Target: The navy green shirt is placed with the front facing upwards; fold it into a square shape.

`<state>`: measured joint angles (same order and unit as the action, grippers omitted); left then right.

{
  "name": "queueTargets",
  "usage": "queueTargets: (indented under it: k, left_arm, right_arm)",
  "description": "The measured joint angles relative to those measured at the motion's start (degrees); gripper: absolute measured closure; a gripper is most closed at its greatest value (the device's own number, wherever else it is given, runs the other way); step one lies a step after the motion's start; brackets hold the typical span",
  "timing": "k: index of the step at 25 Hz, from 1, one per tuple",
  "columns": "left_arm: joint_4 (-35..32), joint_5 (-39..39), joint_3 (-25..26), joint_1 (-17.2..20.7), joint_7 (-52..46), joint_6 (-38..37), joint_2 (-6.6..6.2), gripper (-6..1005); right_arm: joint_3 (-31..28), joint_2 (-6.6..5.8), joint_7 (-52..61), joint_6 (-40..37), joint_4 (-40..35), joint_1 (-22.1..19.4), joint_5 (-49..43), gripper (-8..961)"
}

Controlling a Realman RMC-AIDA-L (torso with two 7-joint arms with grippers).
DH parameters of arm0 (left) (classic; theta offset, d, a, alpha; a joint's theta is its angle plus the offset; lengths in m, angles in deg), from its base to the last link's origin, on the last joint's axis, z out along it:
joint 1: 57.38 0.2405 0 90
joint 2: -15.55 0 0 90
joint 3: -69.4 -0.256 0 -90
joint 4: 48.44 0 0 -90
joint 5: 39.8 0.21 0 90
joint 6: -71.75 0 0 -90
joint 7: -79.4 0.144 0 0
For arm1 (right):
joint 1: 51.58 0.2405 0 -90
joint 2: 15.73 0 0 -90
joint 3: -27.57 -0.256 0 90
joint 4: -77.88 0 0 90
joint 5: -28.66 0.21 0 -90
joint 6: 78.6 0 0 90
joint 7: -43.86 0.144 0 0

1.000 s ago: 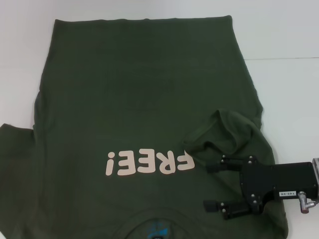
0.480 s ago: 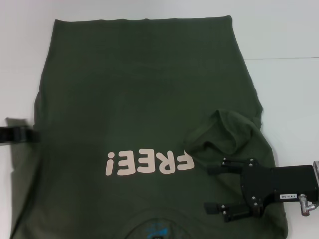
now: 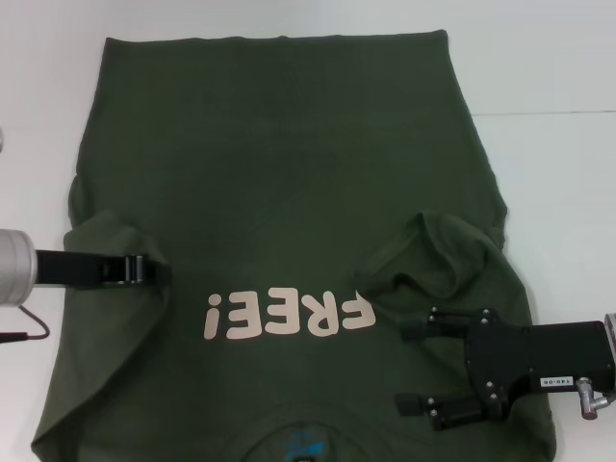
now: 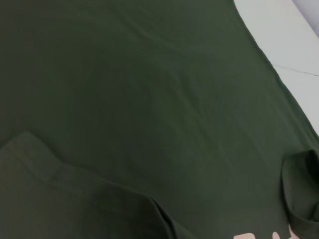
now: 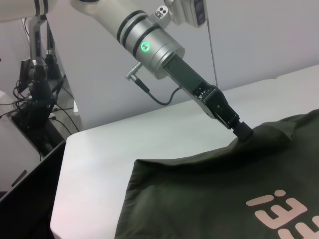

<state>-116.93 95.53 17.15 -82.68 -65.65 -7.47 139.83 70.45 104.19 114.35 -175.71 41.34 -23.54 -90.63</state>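
On navy green shirt [image 3: 279, 192] — left gripper [image 3: 154, 269] pinching sleeve.

A white desk [image 3: 549, 67] lay before me, a thin seam line crossing its right side. Past its left edge stood dark stands with tangled cables [image 5: 35, 94] against a pale wall [image 5: 259, 40].

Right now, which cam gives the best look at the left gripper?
Right wrist view: it shows the left gripper side-on, its tip pinching the navy green shirt. The head view shows it from above, its dark end among folded sleeve cloth. The left wrist view shows no gripper.
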Motion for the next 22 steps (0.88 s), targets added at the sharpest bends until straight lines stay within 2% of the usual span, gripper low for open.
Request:
queueTargets:
  k: [7,12,17,22]
  left_arm:
    - [3.79,-0.91,-0.94,-1.38,1.00,2.21,-0.01,976]
    - [8.61,-1.00,-0.16,-3.04,1.72,3.38,-0.57,976]
    - [11.07,-1.39,2.49,-3.75,2.92,2.74,-0.92,928]
    - [10.91,-6.01,6.63,-3.21,10.09,-0.59,-0.97,773]
  right_arm:
    - [-0.07,-0.07,0.00,0.01,0.00,0.05,0.00,12]
    - [-0.06,-0.05,-0.21,-0.09,-0.17,0.09,0.02,12]
    - [0.03,-0.16,-0.43,-0.82,-0.56,0.11,0.07,12]
    - [-1.19,-0.27,1.73,-2.50,-4.46,-0.47,0.11,13]
